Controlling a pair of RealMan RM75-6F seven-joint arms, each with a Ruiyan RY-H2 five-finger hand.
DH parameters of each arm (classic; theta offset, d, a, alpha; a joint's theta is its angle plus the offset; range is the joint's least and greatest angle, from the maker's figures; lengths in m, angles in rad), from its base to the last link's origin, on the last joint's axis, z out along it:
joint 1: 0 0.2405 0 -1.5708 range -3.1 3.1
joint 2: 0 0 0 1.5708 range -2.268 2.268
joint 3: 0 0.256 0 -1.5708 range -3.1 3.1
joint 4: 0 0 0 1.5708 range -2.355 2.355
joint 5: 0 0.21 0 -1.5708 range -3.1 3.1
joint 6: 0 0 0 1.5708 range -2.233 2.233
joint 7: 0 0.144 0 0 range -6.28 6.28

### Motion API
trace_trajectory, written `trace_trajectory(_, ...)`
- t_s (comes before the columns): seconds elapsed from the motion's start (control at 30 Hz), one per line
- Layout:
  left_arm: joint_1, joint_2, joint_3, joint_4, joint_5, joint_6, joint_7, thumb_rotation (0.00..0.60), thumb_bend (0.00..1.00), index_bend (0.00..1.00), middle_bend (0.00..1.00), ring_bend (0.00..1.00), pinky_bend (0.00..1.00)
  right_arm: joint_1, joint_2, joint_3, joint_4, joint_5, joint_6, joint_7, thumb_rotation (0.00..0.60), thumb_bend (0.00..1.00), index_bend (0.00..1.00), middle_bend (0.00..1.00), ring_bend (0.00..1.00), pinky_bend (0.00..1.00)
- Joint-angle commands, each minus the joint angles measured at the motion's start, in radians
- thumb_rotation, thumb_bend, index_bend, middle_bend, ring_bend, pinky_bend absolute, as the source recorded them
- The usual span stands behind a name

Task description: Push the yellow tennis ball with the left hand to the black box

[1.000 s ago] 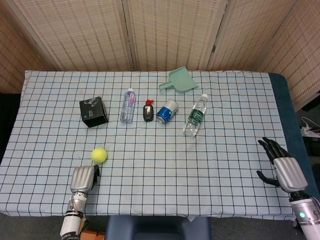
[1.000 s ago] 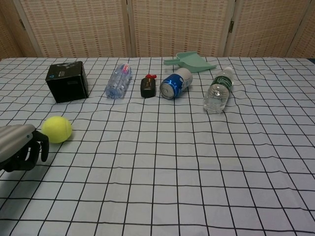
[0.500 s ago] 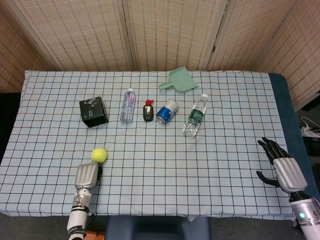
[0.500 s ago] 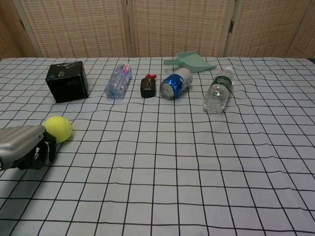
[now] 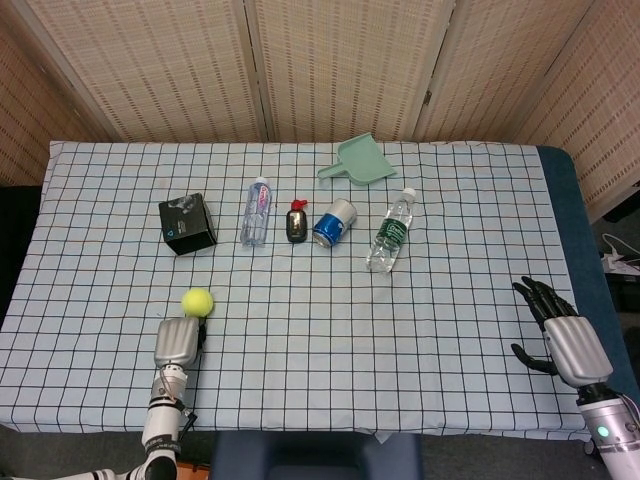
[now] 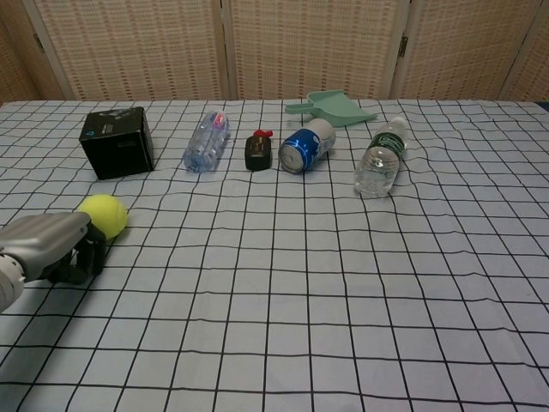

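Left hand has crept forward since the earlier frames and its curled, pressed-together fingers now sit right against the near side of the yellow tennis ball; it's holding nothing. The ball has rolled a bit up the checked surface toward the black box, but the two are still well apart. Past the box, nothing has budged: a clear water bottle lying down, a small dark bottle with a red cap, a blue can on its side, another plastic bottle with a green label, and a green dustpan at the back. Far right, the right hand hovers over the table, fingers spread, same as before.
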Motion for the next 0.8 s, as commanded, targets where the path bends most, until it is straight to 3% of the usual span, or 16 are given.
trace_trajectory(0.03,-0.017,-0.007,-0.009,0.020,-0.022,-0.012,0.009,0.600,0.81,0.55,0.63,0.63,0.91,0.000,0.001,0.000,-0.001,-0.001,0.001,0.001,0.600,0.21,0.04,0.00,0.00,0.17)
trace_trajectory(0.33,-0.058,-0.017,-0.011,0.100,-0.075,-0.046,0.027,0.600,0.81,0.54,0.63,0.63,0.91,0.002,0.000,-0.003,0.001,0.000,-0.007,0.001,0.600,0.21,0.04,0.00,0.00,0.17)
trace_trajectory(0.8,-0.100,0.007,-0.040,0.095,-0.130,-0.053,0.036,0.600,0.81,0.54,0.63,0.63,0.91,0.003,0.000,-0.004,-0.001,0.003,-0.010,-0.001,0.600,0.21,0.04,0.00,0.00,0.17)
